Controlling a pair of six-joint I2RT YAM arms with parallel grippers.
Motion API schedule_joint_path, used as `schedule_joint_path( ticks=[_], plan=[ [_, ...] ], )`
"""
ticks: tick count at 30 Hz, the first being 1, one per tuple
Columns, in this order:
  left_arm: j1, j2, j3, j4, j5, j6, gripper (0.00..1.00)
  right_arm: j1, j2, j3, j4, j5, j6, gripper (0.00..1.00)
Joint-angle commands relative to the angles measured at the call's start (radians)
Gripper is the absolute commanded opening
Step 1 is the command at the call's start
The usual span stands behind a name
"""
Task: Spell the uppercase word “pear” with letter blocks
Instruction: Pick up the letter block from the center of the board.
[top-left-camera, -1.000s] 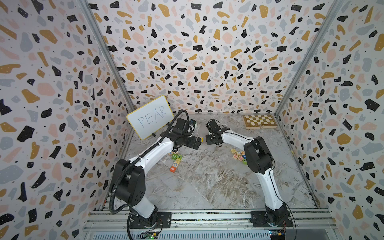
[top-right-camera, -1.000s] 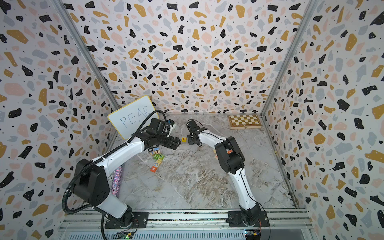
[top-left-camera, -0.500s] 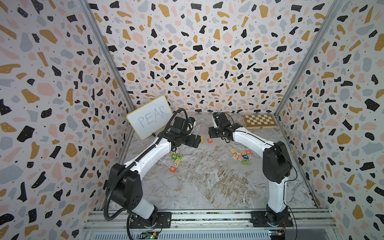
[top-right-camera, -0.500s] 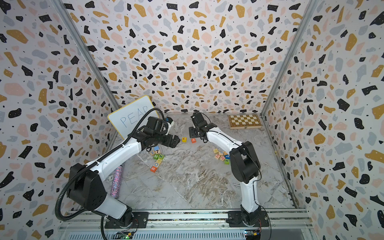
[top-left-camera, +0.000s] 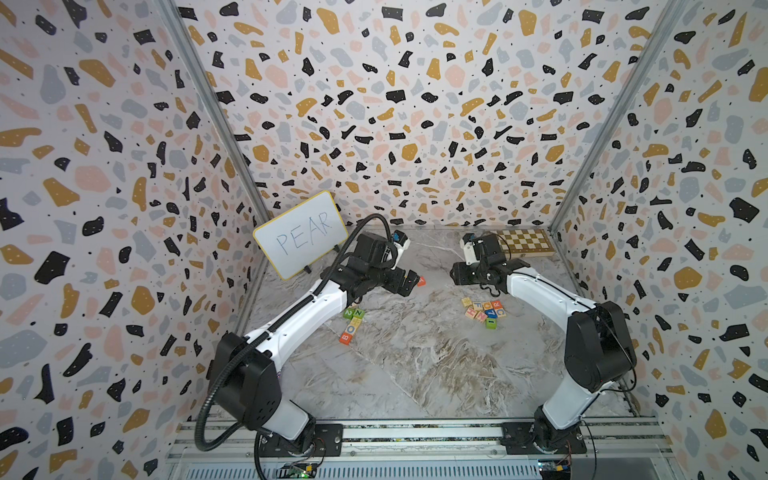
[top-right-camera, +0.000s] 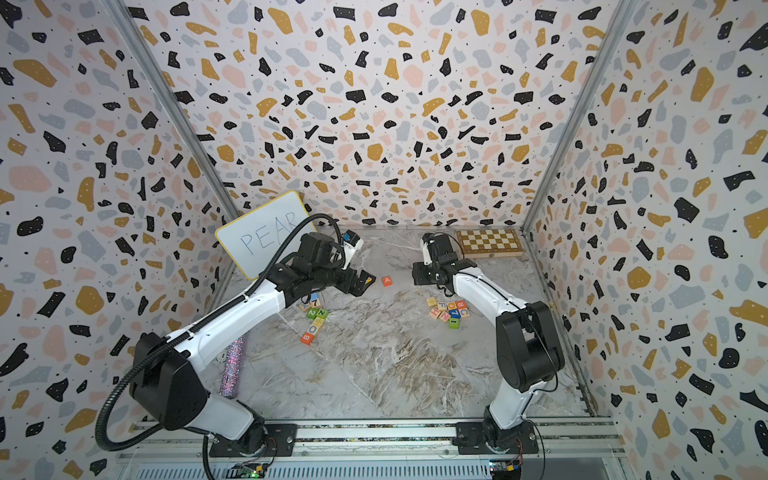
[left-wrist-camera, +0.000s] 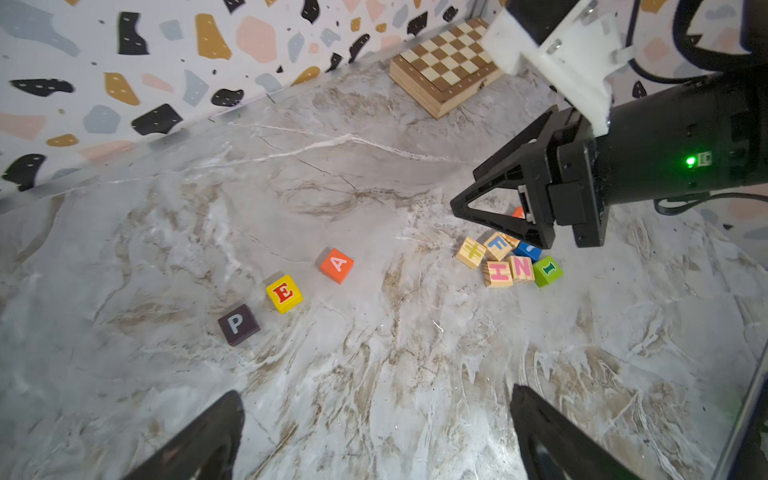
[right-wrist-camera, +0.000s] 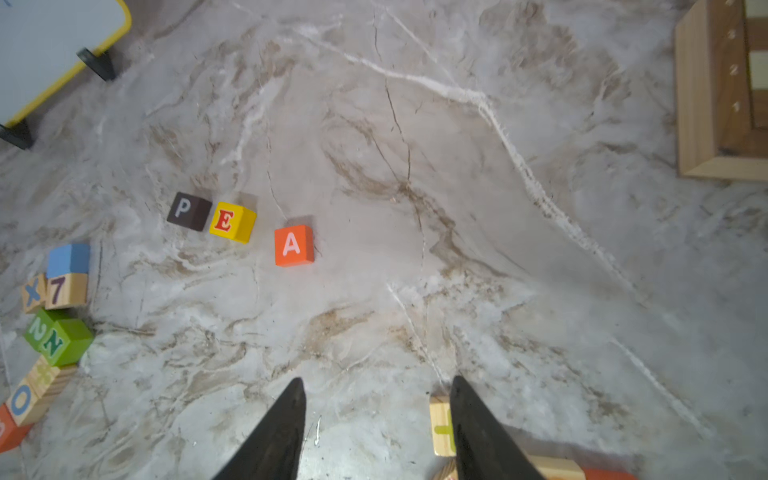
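Marble tabletop (top-left-camera: 415, 365) holds P block (right-wrist-camera: 189, 210), E block (right-wrist-camera: 230, 221), A block (right-wrist-camera: 294, 245) in line; I see left gripper (left-wrist-camera: 376, 395) and right gripper (right-wrist-camera: 377, 381) gaping, empty.

The left arm (top-left-camera: 307, 316) hid most of the A block (top-left-camera: 421, 281) in a top view; an orange-red block (right-wrist-camera: 609, 473) was cropped, letter unseen.

Painted wooden letter blocks (left-wrist-camera: 284, 293) (smooth) on matt marble-look table (left-wrist-camera: 374, 166)

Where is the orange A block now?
In a top view the A block lies free on the table, midway between left and right, toward the back; the yellow E block is nearest, not touching.
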Motion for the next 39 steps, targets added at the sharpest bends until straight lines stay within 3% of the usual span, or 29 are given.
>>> schedule_joint_path(
  ticks=[1,6,11,23,27,39],
  plan=[
    [-0.052,0.041,0.076,-0.011,0.071,0.105,0.99,-0.081,-0.032,-0.059,0.011,-0.040,0.052,0.55],
    [-0.105,0.115,0.130,-0.027,0.183,0.184,0.99,-0.124,-0.002,-0.079,-0.066,0.105,0.084,0.49],
    [-0.143,0.179,0.169,-0.051,0.229,0.234,0.99,-0.197,-0.023,-0.163,-0.051,0.149,0.119,0.47],
    [-0.239,0.335,0.305,-0.130,0.239,0.310,0.99,-0.270,-0.034,-0.255,-0.019,0.140,0.097,0.46],
    [-0.256,0.358,0.322,-0.142,0.227,0.308,0.99,-0.265,-0.037,-0.267,0.005,0.092,0.094,0.46],
    [-0.275,0.381,0.346,-0.146,0.223,0.305,0.99,-0.247,0.003,-0.257,0.008,0.109,0.088,0.46]
  ],
)
